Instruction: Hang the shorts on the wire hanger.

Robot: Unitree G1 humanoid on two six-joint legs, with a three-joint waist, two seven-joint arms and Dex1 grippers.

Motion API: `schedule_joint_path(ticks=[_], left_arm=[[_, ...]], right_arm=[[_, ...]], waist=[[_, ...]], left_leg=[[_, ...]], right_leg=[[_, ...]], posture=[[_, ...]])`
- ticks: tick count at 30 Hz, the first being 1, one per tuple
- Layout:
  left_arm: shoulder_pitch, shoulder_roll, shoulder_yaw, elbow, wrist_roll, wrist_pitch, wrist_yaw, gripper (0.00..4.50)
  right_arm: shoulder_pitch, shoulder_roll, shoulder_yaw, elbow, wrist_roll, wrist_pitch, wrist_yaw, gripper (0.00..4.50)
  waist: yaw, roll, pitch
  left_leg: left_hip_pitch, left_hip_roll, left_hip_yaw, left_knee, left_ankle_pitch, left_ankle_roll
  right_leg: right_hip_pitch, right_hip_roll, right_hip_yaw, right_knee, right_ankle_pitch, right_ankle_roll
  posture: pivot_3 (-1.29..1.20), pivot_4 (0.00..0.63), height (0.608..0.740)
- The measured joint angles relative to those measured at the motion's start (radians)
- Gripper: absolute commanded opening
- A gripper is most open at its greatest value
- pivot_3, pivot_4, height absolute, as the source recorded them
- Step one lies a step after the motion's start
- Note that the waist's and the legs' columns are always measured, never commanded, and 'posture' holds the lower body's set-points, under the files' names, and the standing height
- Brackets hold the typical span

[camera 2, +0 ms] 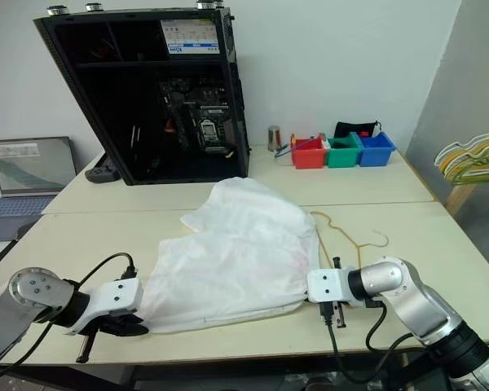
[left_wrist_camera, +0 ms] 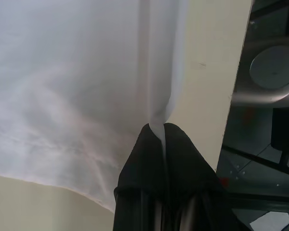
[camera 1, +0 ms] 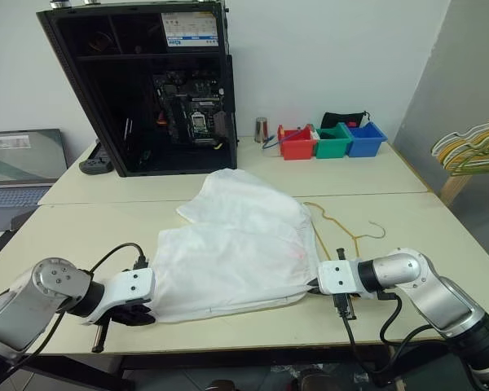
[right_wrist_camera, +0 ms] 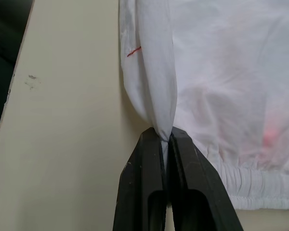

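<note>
The white shorts (camera 1: pixel 236 244) lie spread and wrinkled on the cream table (camera 1: pixel 81 232), with a faint reddish mark (camera 1: pixel 295 254) near their right side. My left gripper (camera 1: pixel 140 313) is shut on the shorts' near left corner (left_wrist_camera: pixel 156 122). At the near right corner, my right gripper (camera 1: pixel 314 287) is shut on a pinched fold of the fabric (right_wrist_camera: pixel 161 120). The thin yellow-tan wire hanger (camera 1: pixel 346 230) lies flat on the table just right of the shorts, its hook (camera 1: pixel 377 230) pointing right and part of its loop hidden under the fabric.
An open black computer case (camera 1: pixel 151 81) stands at the back left, with a laptop (camera 1: pixel 20 167) to its left. Red, green and blue bins (camera 1: pixel 330 140) and a metal cup (camera 1: pixel 262 129) sit at the back. More hangers (camera 1: pixel 473 148) hang at the right.
</note>
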Motion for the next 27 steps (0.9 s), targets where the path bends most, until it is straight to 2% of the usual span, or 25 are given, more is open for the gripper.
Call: schedule_joint_path(ticks=[5,10,16,23,24,27], left_arm=[[0.021,0.004,0.003,0.003,-0.006,-0.022,-0.020,0.03],[-0.033,-0.022,0.000,0.036,0.015,-0.034,-0.003,0.03],[-0.043,-0.028,-0.007,0.058,0.024,-0.044,-0.038,1.26],[-0.089,-0.006,-0.003,0.087,-0.003,-0.055,-0.144,2.72],[-0.117,-0.002,-0.005,0.090,-0.013,-0.044,-0.163,2.90],[-0.271,0.010,0.009,0.085,-0.091,0.053,-0.237,2.90]], right_arm=[[0.010,-0.016,0.012,-0.003,0.003,-0.006,0.040,0.00],[0.021,-0.029,0.017,-0.008,0.014,-0.010,0.069,0.00],[0.027,-0.036,0.016,-0.011,0.017,0.024,0.082,1.45],[0.032,-0.111,-0.037,-0.088,0.063,0.079,0.123,3.09],[0.035,-0.130,-0.053,-0.111,0.085,0.102,0.133,3.13],[0.021,-0.211,-0.154,-0.191,0.207,0.253,0.187,3.13]], waist=[[0.005,0.000,0.001],[0.006,0.000,0.001],[0.005,0.000,0.001],[0.003,0.000,0.003],[0.003,0.000,0.004],[0.004,-0.002,0.008]], left_leg=[[0.000,0.001,0.000,0.000,0.000,0.000],[0.000,0.001,0.001,0.000,0.000,0.000],[0.000,0.002,0.001,0.000,0.000,0.000],[0.000,0.003,0.002,0.000,0.000,0.000],[0.000,0.003,0.002,0.000,-0.001,-0.001],[-0.003,0.004,0.003,0.001,0.000,0.000]], right_leg=[[0.000,0.000,0.000,0.000,0.000,0.000],[0.000,0.001,0.000,0.000,0.000,0.000],[0.000,0.002,0.000,0.000,0.000,0.000],[0.000,0.002,0.000,0.000,0.000,0.000],[0.000,0.003,-0.001,0.000,0.000,0.000],[-0.001,0.007,-0.002,-0.001,0.000,0.000]], posture=[[-0.08,0.000,0.740],[-0.08,0.000,0.740],[-0.10,0.000,0.740],[-0.12,0.000,0.740],[-0.13,0.000,0.740],[-0.14,0.000,0.740]])
